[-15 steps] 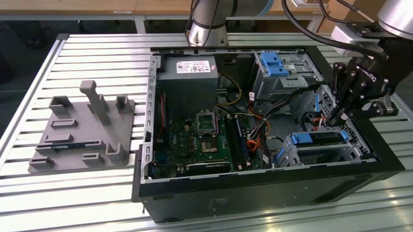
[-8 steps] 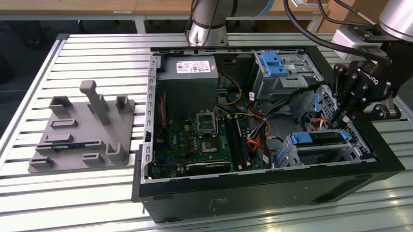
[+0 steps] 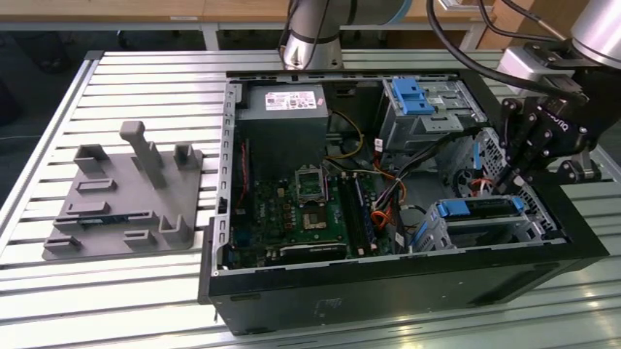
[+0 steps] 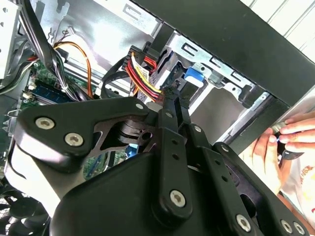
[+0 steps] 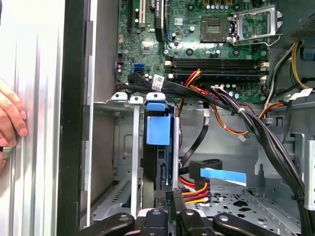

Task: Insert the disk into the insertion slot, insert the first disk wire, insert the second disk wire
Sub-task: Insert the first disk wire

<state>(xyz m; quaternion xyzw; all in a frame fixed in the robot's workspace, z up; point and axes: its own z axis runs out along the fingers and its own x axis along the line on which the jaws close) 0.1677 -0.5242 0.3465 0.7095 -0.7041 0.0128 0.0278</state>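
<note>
An open computer case (image 3: 388, 182) stands on the slatted worktop (image 3: 136, 73), toward its edge at the exterior view's right. A grey fixture (image 3: 126, 196) lies near the opposite edge.

The disk (image 3: 478, 209) sits in the slot (image 3: 495, 227), the low perforated cage in the case's near corner at the exterior view's right. Its blue carrier faces into the case. In the first wrist view the disk (image 5: 158, 129) is seen edge-on between the silver rails of the slot (image 5: 123, 147). In the second wrist view its blue end (image 4: 194, 74) shows within the cage (image 4: 219, 64).

The gripper (image 3: 507, 182) reaches down into the case just beside the slot, at the disk's outer end. In both wrist views the jaws are clenched almost together (image 4: 172, 93) (image 5: 173, 194). As far as shows, they grasp the black plug of a wire (image 5: 194, 189) of red, yellow and orange strands (image 4: 140, 73). The plug is close against the disk's end; whether it is seated cannot be told.

A hand (image 5: 10, 123) rests on the worktop just outside the case wall, and also shows in the second wrist view (image 4: 275, 142).

The motherboard (image 3: 310, 211) covers part of the case floor.
</note>
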